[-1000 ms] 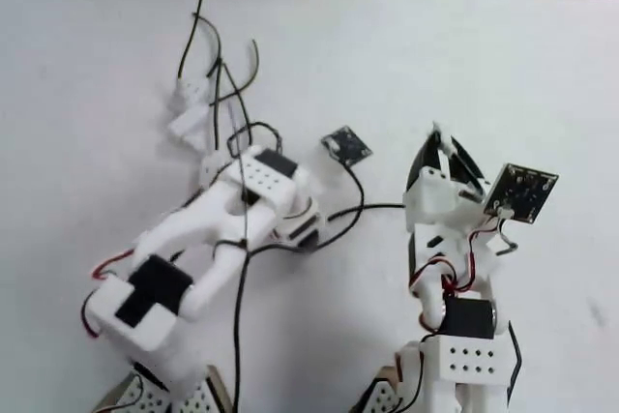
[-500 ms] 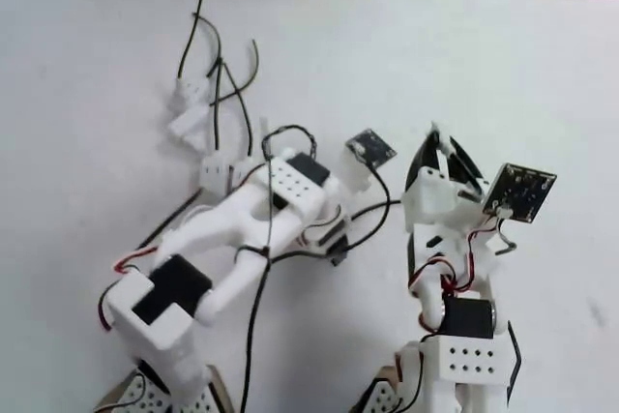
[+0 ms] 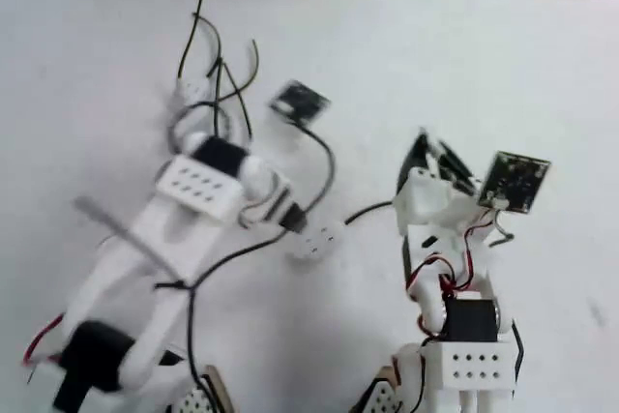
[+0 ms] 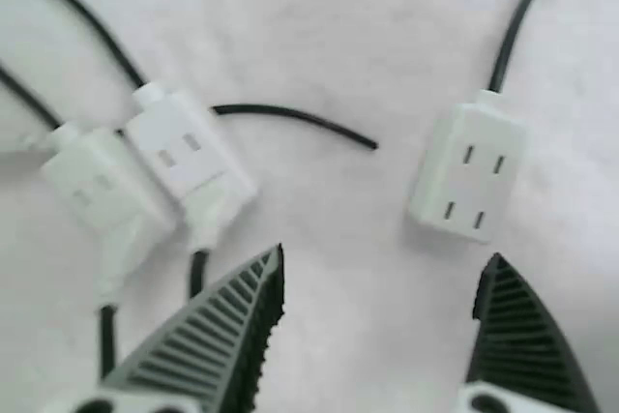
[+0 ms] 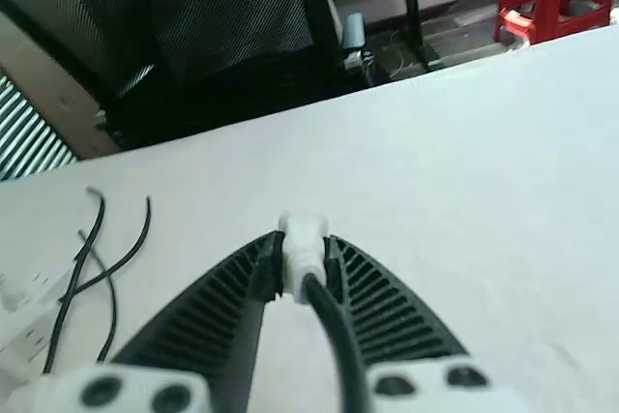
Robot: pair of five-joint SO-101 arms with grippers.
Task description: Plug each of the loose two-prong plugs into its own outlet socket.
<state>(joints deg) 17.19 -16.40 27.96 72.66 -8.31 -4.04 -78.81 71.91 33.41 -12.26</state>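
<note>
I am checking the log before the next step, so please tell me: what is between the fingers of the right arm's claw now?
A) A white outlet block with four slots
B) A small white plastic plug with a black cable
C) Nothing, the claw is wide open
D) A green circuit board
B: in the right wrist view the right claw is shut on the small white plastic plug, and its black cable runs back toward the wrist.

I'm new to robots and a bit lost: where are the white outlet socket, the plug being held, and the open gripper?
outlet socket (image 4: pixel 467 173), left wrist view, its slotted face.
white plug (image 5: pixel 303 244), right wrist view, its white body.
left gripper (image 4: pixel 385 260), left wrist view, midway between its fingertips.
</note>
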